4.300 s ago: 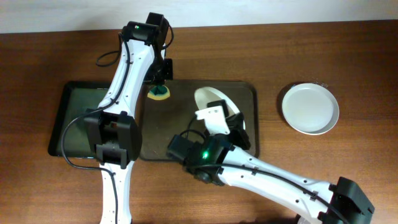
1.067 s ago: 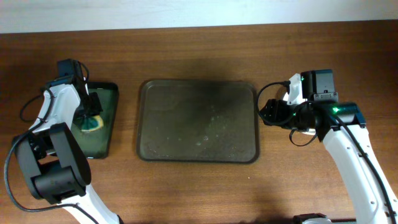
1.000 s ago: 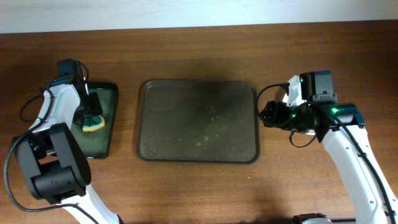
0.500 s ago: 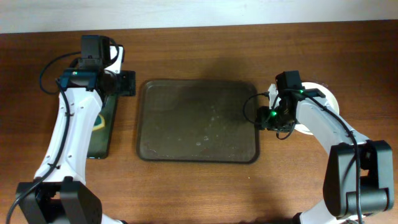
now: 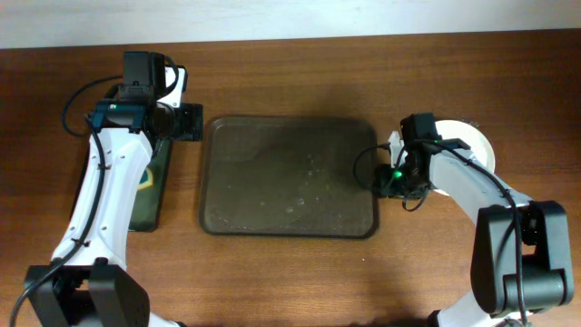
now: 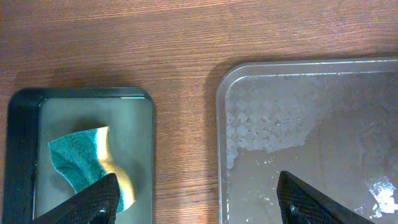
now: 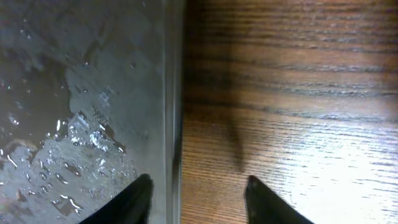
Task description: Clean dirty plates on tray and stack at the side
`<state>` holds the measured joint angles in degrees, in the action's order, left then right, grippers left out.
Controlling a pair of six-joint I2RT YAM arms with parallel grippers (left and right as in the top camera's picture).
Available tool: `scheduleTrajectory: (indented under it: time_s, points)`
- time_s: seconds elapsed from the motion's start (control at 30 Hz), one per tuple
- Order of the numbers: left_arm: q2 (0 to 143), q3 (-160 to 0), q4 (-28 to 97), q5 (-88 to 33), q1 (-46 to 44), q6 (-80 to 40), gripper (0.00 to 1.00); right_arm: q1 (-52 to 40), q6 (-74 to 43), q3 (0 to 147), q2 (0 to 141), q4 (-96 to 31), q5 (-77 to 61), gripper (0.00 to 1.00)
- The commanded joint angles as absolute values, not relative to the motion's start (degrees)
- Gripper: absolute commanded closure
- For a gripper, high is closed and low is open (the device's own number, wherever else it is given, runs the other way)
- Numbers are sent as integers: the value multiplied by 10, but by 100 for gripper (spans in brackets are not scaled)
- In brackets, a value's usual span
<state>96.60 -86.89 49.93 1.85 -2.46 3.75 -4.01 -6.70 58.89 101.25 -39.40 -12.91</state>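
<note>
Brown, 1 tray (image 5: 290, 177) sits between 2 empty, wide-open hands: left hand (image 6: 196, 199) and right hand (image 7: 198, 198).

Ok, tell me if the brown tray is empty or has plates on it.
Empty of plates. The tray shows only water drops; a white plate sits off it, to the right.

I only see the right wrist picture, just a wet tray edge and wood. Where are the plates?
Observer: The white round plates sit on the wooden table, right of the large dark brown rectangular tray. I can't count them.
Operator: Is anything on that tray?
Observer: No plates, only wet patches.
Operator: Where's the sponge?
Observer: The green and yellow sponge lies in the small black tray on the left.
</note>
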Motion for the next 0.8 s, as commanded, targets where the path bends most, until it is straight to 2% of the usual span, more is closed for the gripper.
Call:
scheduleTrajectory:
  time_s: [0.0, 0.07, 0.1, 0.23, 0.37, 0.57, 0.6, 0.63, 0.67, 0.7, 0.77]
  points:
    - [969, -869, 499, 8, -25, 48, 21, -45, -62, 584, 1016, -392, -128, 61]
    - [969, -869, 499, 8, -25, 48, 21, -46, -62, 582, 1016, -388, -129, 76]
    - [969, -869, 499, 8, -25, 48, 21, -46, -62, 578, 1016, -382, -129, 79]
    - [969, -869, 499, 8, -25, 48, 21, -45, -65, 543, 1016, -338, -133, 81]
    - [969, -869, 499, 8, -25, 48, 21, -46, -64, 539, 1016, -300, -135, 96]
    - [969, -869, 498, 8, -25, 48, 21, -45, -64, 539, 1016, -248, -135, 96]
    - [969, -869, 498, 8, -25, 48, 21, -45, -64, 540, 1016, -253, -135, 87]
    - [969, -869, 498, 8, -25, 48, 20, -44, -64, 546, 1013, -264, -137, 64]
    - [969, -869, 498, 8, -25, 48, 18, -44, -64, 565, 1002, -291, -137, 55]
    - [969, -869, 498, 8, -25, 48, 0, -44, -64, 602, 975, -338, -131, 48]
    - [969, -869, 498, 8, -25, 48, 0, -44, -64, 667, 923, -411, -118, 37]
